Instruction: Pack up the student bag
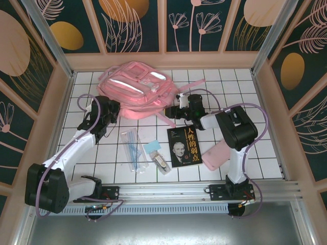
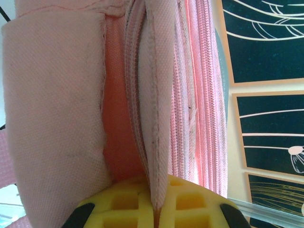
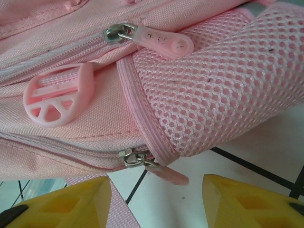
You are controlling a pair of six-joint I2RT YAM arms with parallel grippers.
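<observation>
Panelled walls with dark floral motifs are enclosing a white tiled table [image 1: 240, 84] with dark grid lines. The student bag [image 1: 138, 87] is lying at the far centre-left of it, apparently zipped. The left gripper [image 2: 154, 211] is pinching a fabric seam of the bag, fingers fully closed on it. The right gripper [image 3: 156, 199] is hovering beside the mesh side pocket [image 3: 213, 90], jaws about half apart, holding nothing.

Judged step: opening the bag. The next move is calling for a grip on the zipper pull [image 3: 161, 42]. The book [image 1: 184, 147] and pink pouch [image 1: 217, 155] are lying nearer, unpacked.
</observation>
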